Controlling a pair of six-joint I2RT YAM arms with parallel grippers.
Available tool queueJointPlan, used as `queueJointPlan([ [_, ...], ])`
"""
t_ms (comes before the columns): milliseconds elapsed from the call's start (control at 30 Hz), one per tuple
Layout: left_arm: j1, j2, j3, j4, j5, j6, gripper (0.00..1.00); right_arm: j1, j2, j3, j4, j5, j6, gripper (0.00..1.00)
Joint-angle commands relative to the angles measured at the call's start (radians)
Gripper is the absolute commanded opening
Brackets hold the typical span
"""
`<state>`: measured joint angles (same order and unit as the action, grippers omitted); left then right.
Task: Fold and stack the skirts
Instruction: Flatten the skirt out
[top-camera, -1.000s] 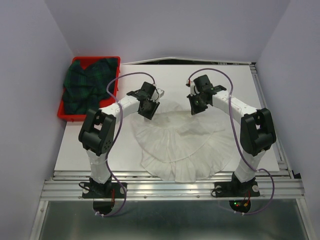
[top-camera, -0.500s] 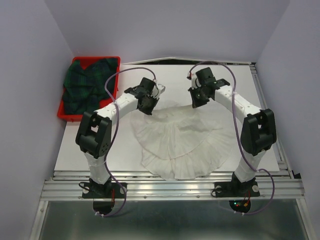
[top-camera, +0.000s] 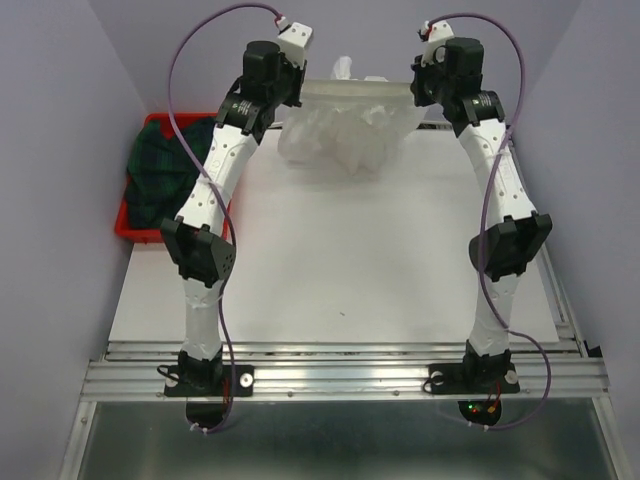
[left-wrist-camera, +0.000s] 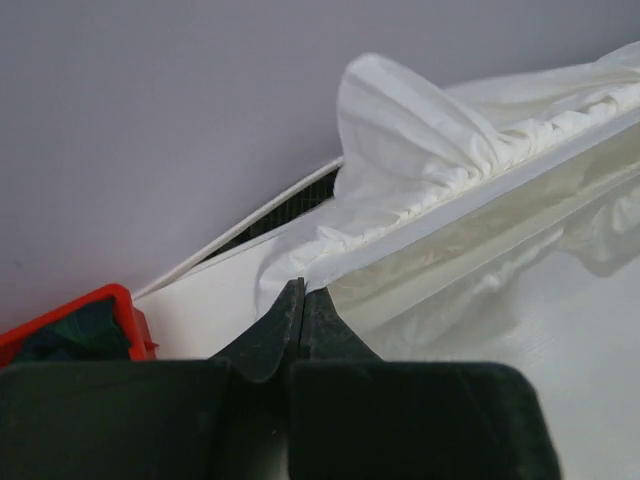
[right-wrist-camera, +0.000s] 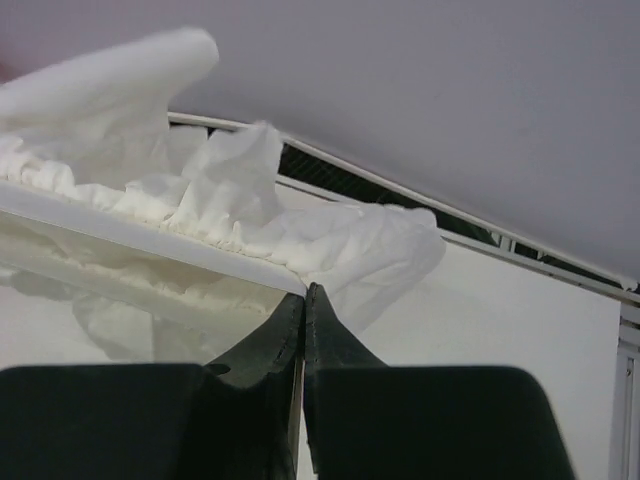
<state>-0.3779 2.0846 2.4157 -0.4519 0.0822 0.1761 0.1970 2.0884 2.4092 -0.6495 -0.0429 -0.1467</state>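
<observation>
Right gripper (right-wrist-camera: 304, 295): both dark fingers pressed together, tips meeting with no gap. Pinched between the tips: the corner of the white skirt (right-wrist-camera: 230, 230), at the end of its waistband. From the tips the band runs left and slightly up as a straight, taut, flat strip. Gathered, crumpled cloth bunches above the band; thin, half-sheer cloth hangs in loose folds below it, left of the fingers. A small flap of cloth pokes out just right of the tips. Beyond and to the right, white table (right-wrist-camera: 520, 330). Pale wall (right-wrist-camera: 450, 100) behind. Metal rail (right-wrist-camera: 628, 400) at far right.
</observation>
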Motion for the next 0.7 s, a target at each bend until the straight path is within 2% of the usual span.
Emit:
queueJointPlan([
  [0, 0.043, -0.003, 0.018, 0.027, -0.073, 0.049, 0.00, -0.025, -0.048, 0.022, 0.149, 0.078, -0.066, 0.01],
  [33, 0.043, -0.032, -0.045, 0.053, -0.071, 0.057, 0.00, -0.025, -0.074, -0.026, 0.171, 0.058, -0.068, 0.01],
  [67, 0.043, -0.097, -0.126, 0.106, -0.062, 0.063, 0.00, -0.025, -0.103, -0.162, 0.189, 0.007, -0.071, 0.01],
  [100, 0.043, -0.133, -0.299, 0.133, -0.050, 0.080, 0.00, -0.025, -0.134, -0.242, 0.211, -0.011, -0.077, 0.01],
  [133, 0.043, -0.161, -0.385, 0.175, -0.033, 0.089, 0.00, -0.025, -0.184, -0.321, 0.237, -0.031, -0.099, 0.01],
  [167, 0.043, -0.211, -0.559, 0.194, -0.019, 0.094, 0.00, -0.025, -0.204, -0.463, 0.240, -0.082, -0.112, 0.01],
  [233, 0.042, -0.245, -0.715, 0.238, 0.020, 0.111, 0.00, -0.025, -0.246, -0.603, 0.252, -0.115, -0.142, 0.01],
  [267, 0.042, -0.267, -0.856, 0.251, 0.037, 0.111, 0.00, -0.025, -0.257, -0.672, 0.258, -0.153, -0.151, 0.01],
  [300, 0.040, -0.273, -0.918, 0.258, 0.057, 0.117, 0.00, -0.025, -0.267, -0.803, 0.277, -0.161, -0.163, 0.01],
  [467, -0.001, -0.304, -1.226, 0.311, 0.100, 0.154, 0.00, 0.004, -0.336, -1.117, 0.303, -0.190, -0.211, 0.01],
  [667, -0.039, -0.348, -1.346, 0.280, 0.129, 0.203, 0.00, 0.016, -0.425, -1.318, 0.222, -0.198, -0.336, 0.01],
])
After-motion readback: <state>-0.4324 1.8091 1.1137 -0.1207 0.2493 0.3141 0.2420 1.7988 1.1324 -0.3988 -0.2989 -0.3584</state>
